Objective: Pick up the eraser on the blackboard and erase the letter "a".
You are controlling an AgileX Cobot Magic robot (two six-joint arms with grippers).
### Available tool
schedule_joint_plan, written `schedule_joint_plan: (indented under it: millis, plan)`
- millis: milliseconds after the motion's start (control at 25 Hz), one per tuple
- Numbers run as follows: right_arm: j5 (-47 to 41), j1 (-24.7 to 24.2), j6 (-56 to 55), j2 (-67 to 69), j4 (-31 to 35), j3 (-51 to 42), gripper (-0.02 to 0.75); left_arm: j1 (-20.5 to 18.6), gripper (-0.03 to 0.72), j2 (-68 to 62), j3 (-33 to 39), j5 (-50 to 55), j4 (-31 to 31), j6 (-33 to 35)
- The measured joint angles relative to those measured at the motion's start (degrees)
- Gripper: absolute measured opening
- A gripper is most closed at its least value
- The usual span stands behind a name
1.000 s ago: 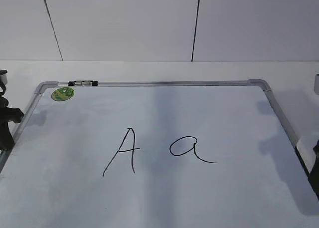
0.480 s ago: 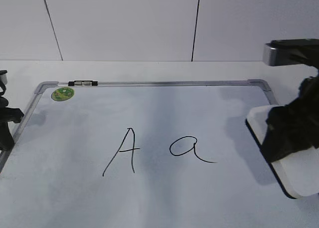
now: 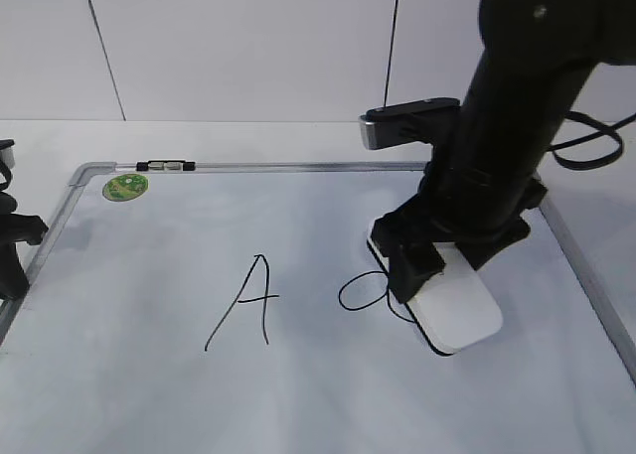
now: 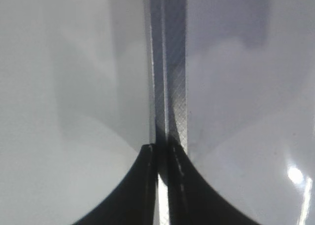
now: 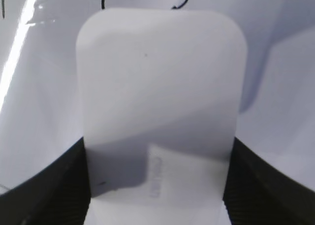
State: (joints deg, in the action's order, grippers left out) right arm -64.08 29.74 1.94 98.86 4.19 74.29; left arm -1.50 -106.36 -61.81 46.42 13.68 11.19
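Clamping the eraser [image 3: 452, 310] across its width, my right tool [image 3: 447, 260] carries it above the blackboard [image 3: 149, 394], covering the tail of the letter "a" [image 3: 360, 293]; beside the board's left frame my left tool [image 4: 162, 185] is pinched together

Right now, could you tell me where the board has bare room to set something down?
Free: the blackboard left of the capital A, and the strip between the green sticker and the right tool. Crowded: around the letter "a", where the eraser hovers.
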Motion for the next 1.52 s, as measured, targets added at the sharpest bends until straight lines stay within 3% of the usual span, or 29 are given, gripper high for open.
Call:
schedule_joint_plan:
  millis: [440, 960, 1160, 1520]
  plan:
    - [2.10, 1.09, 2.04, 13.19, -0.28, 9.65, 0.556, 0.00, 0.017, 0.00, 0.00, 0.00, 0.00, 0.00]
    - [3.06, 5.19, 3.88, 17.71, -1.49, 10.69, 0.557, 0.00, 0.017, 0.00, 0.00, 0.00, 0.00, 0.00]
    - [3.19, 5.33, 0.48, 17.76, -5.05, 10.69, 0.557, 0.00, 0.017, 0.00, 0.00, 0.00, 0.00, 0.00]
    - [4.45, -2.21, -0.73, 17.76, -6.63, 10.71, 0.557, 0.00, 0.017, 0.00, 0.00, 0.00, 0.00, 0.00]
